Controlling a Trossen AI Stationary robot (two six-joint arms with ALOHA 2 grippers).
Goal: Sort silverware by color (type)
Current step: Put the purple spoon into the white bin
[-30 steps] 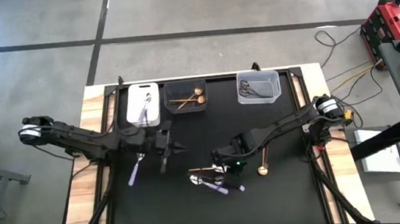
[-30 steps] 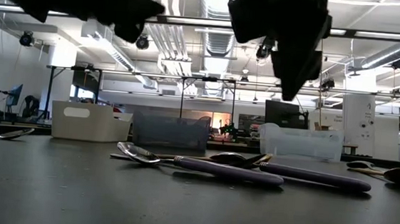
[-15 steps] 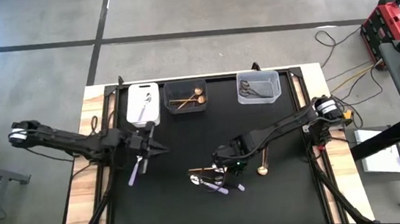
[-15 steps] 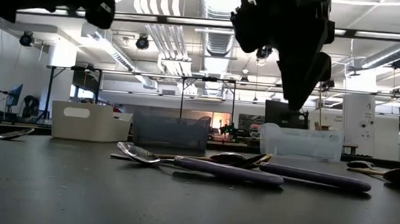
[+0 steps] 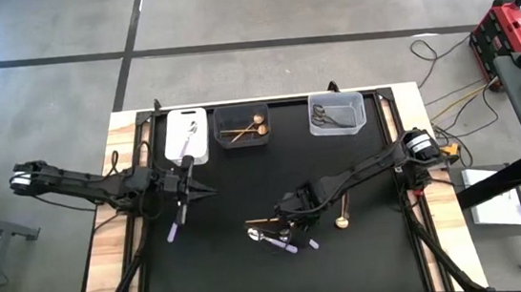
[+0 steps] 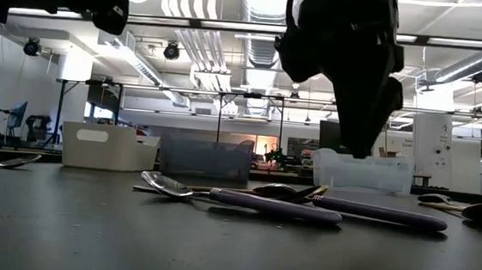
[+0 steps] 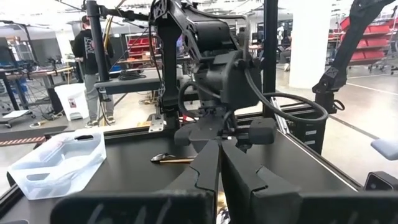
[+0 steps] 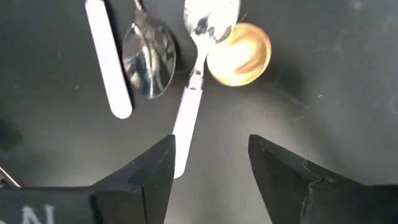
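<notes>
high view: my right gripper hangs over the silverware near the tabletop's middle
right wrist view: fingers spread wide, holding nothing, astride a lilac-handled spoon
left gripper: pinched closed, empty, near the left edge

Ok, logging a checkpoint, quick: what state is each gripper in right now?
Left gripper: closed, holding nothing visible, near the white bin.
Right gripper: open, empty, over the lilac-handled spoon mid-table.
</notes>
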